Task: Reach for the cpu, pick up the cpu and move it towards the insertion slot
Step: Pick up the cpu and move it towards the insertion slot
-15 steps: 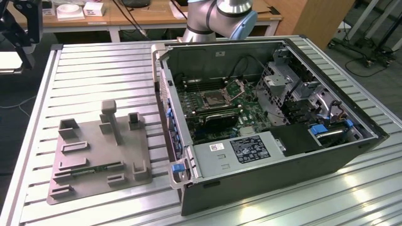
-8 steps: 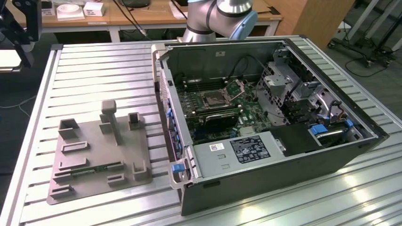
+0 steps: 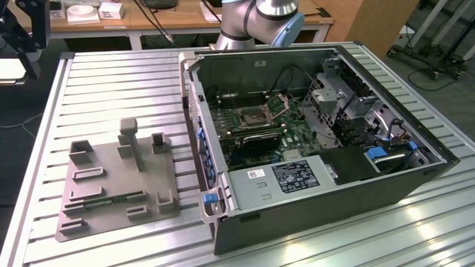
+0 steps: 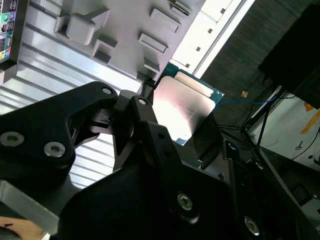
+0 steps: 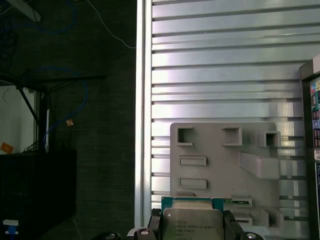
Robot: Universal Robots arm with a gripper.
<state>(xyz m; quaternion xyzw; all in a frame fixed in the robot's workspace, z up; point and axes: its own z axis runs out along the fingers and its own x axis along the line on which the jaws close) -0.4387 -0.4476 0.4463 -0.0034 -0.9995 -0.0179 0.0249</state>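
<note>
In the exterior view: open computer case (image 3: 319,200) on the ribbed worktop (image 3: 111,83), the insertion slot (image 3: 248,118) inside it, a grey fixture plate (image 3: 111,183) beside the case on the exterior view's left, the arm (image 3: 256,22) at the far edge. In the second wrist view: end effector (image 4: 177,117) clamped on the cpu (image 4: 185,100) — black fingers (image 4: 150,130) against opposite edges, chip held clear of the plate, over the worktop's rim. In the first wrist view: same grip, silvery top facing the camera — plate just beyond.
</note>
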